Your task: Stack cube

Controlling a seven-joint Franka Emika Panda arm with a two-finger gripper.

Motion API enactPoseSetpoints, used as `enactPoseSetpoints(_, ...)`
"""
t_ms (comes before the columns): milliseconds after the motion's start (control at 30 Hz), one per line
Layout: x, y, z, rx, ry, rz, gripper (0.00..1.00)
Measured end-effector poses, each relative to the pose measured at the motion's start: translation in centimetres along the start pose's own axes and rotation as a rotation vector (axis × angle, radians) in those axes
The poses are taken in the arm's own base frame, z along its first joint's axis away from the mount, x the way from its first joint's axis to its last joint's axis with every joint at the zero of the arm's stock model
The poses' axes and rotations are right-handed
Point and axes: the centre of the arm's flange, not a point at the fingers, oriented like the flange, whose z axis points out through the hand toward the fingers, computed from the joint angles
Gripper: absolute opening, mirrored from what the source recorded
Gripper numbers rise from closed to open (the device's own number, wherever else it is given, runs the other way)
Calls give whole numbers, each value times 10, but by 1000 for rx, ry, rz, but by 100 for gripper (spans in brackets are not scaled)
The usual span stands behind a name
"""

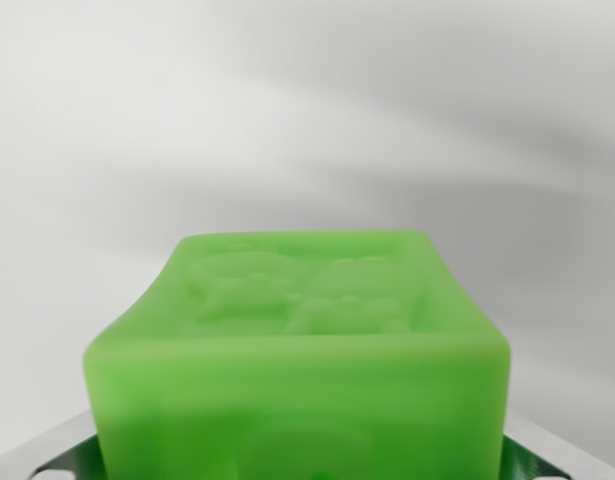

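A bright green cube fills the lower middle of the wrist view, very close to the camera. Its top face carries a raised relief figure, and another relief shows on the near face. My gripper is shut on the cube. One metal finger presses its side at the wrist view's left and the other finger at the wrist view's right. Both fingers reflect the green. No second cube is in view, and what lies under the held cube is hidden.
Behind the cube lies a plain white surface crossed by soft grey shadows.
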Motion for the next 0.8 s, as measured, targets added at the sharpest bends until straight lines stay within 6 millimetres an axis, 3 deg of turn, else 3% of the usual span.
enactPoseSetpoints(800,30,31,-12,-1,1,71,0)
